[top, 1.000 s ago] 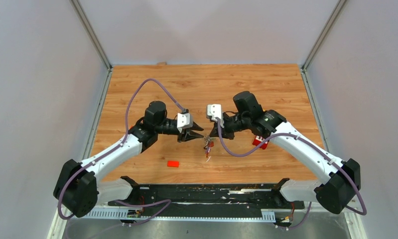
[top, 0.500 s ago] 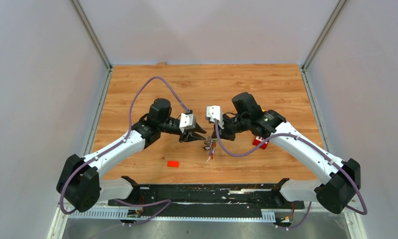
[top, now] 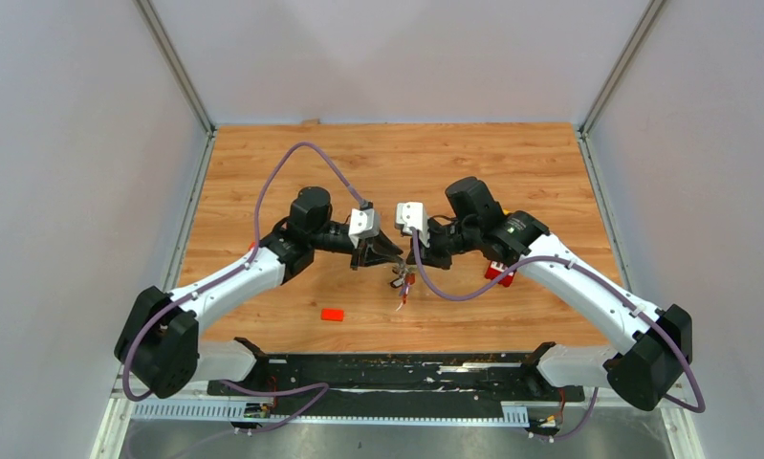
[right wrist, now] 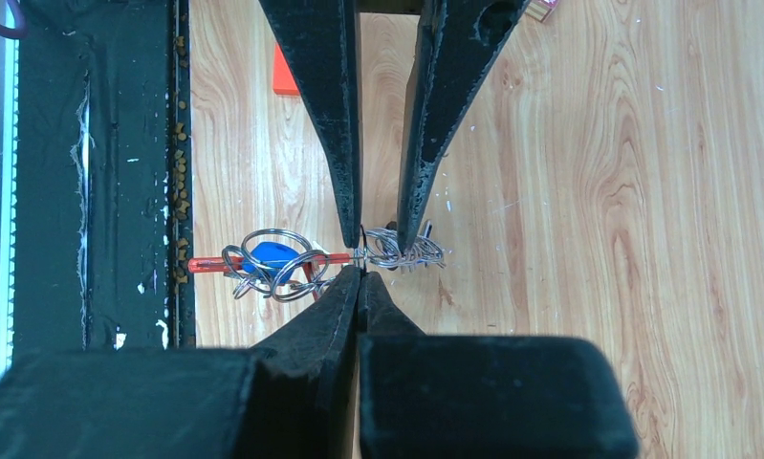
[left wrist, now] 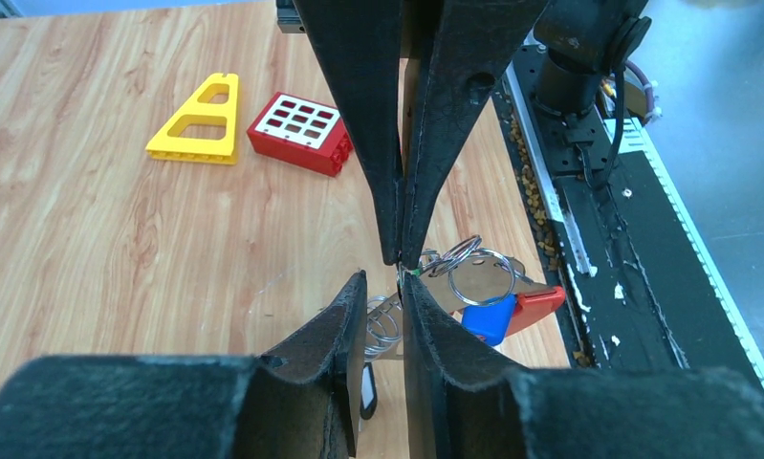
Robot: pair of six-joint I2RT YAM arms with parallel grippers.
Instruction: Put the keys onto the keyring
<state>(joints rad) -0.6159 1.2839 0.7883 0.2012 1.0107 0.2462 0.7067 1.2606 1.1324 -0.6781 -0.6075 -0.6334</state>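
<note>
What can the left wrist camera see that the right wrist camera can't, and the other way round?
Only the left wrist: a yellow triangle and a red brick on the table. Only the right wrist: a small orange block. Both: the keyring with its blue tag, pinched by the right gripper, and the left gripper astride its wire coil.

Shiny wire-metal keyring point(left wrist: 459, 258), glossy plastic-tagged keys point(left wrist: 490, 318), matt wood-grain table point(left wrist: 100, 249).
</note>
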